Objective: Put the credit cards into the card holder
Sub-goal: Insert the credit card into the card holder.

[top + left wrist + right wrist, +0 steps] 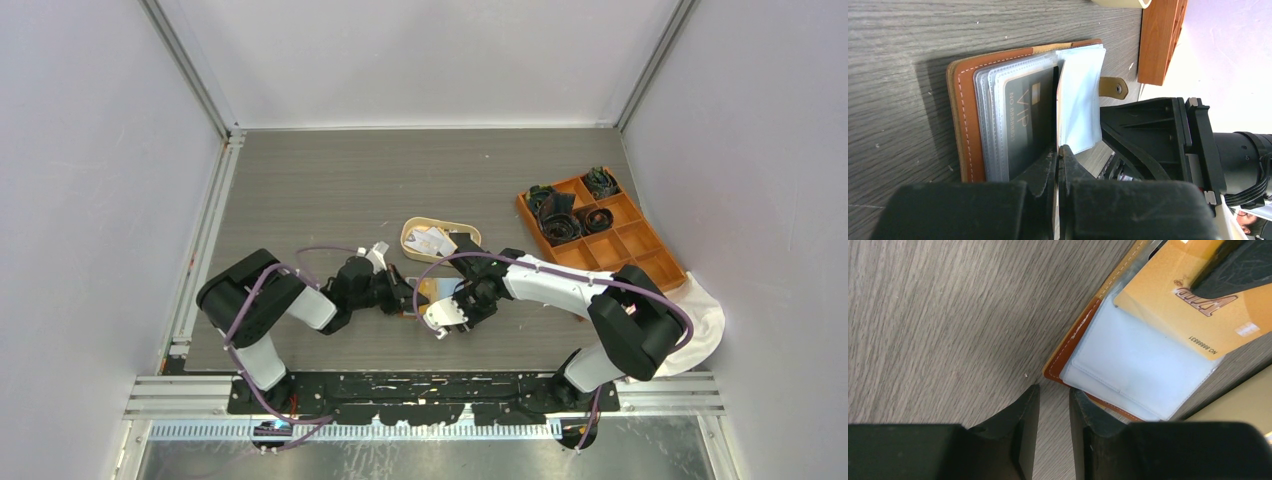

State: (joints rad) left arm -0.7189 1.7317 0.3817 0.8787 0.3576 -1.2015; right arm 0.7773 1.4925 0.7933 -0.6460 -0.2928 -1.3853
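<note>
The bench (330, 180) is a grey wood-grain top with the grain running left to right. The card holder (965, 130) lies open on it near the middle of the front edge, brown leather down and clear sleeves up. A cream oval tray (474, 231) sits just behind the card holder. An orange compartmented box (662, 268) stands askew, well to the card holder's right and farther back. A white cloth (705, 320) lies far to the card holder's right, at the bench's edge, against the box's near corner.
</note>
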